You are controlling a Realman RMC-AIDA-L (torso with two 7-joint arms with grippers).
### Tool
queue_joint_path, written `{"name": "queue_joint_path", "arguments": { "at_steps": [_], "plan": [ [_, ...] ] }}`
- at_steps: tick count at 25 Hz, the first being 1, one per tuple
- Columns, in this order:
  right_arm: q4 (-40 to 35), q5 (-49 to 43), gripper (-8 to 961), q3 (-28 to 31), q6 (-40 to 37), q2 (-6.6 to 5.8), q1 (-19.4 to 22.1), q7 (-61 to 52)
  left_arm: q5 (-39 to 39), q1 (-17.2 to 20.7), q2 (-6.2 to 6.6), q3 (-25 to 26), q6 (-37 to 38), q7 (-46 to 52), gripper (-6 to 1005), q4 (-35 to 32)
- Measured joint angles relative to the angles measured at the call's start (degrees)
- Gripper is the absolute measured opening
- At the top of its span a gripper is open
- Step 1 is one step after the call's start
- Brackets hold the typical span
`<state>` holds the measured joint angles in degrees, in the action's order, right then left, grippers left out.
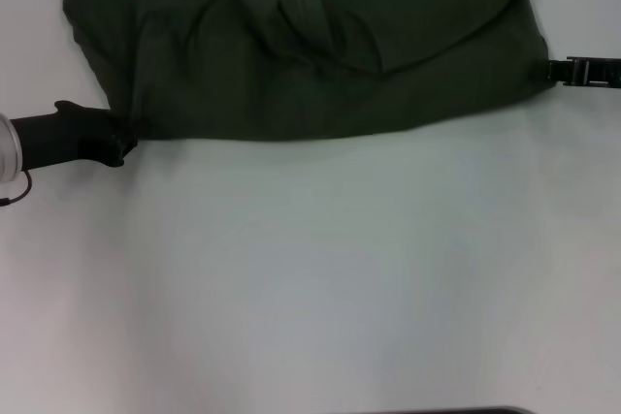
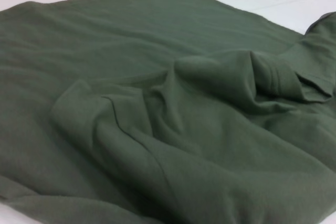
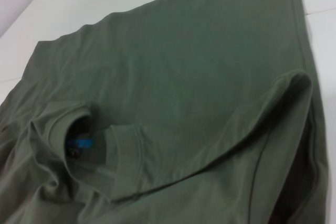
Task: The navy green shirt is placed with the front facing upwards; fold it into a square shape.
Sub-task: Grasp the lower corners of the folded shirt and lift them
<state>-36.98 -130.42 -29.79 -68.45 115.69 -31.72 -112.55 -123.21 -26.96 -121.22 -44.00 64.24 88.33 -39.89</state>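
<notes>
The navy green shirt (image 1: 320, 84) lies rumpled across the far part of the white table (image 1: 320, 278), running out of the top of the head view. Its chest letters are hidden. My left gripper (image 1: 121, 143) is at the shirt's near left corner, touching the cloth. My right gripper (image 1: 555, 71) is at the near right corner, against the cloth edge. The left wrist view shows creased cloth (image 2: 157, 103) with raised folds. The right wrist view shows the shirt (image 3: 199, 66) with its collar (image 3: 126, 150) and the blue print (image 3: 80, 144) inside it.
The bare white table runs from the shirt's near edge to the front edge. A dark strip (image 1: 437, 410) shows at the table's front edge.
</notes>
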Motion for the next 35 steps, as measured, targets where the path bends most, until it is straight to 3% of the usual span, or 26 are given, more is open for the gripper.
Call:
{"name": "queue_joint_path", "arguments": {
  "at_steps": [11, 21, 26, 35],
  "plan": [
    [-0.09, 2.13, 41, 0.08, -6.08, 0.73, 3.27, 4.10, 0.14, 3.48, 0.73, 2.14, 12.73, 1.47, 42, -6.19],
    [-1.84, 6.64, 41, 0.58, -15.91, 1.26, 12.43, 9.49, 0.06, 6.86, 2.31, 7.58, 22.39, 2.08, 46, -7.20],
    [-3.17, 6.88, 41, 3.64, -21.85, 1.70, 17.29, 14.16, 0.03, 9.26, 3.14, 9.40, 27.60, 3.35, 47, -8.34],
    [-3.19, 6.32, 41, 6.44, -25.76, 0.57, 22.89, 17.93, -0.65, 13.45, 3.30, 10.72, 34.63, 4.57, 50, -10.29]
  ]
}}
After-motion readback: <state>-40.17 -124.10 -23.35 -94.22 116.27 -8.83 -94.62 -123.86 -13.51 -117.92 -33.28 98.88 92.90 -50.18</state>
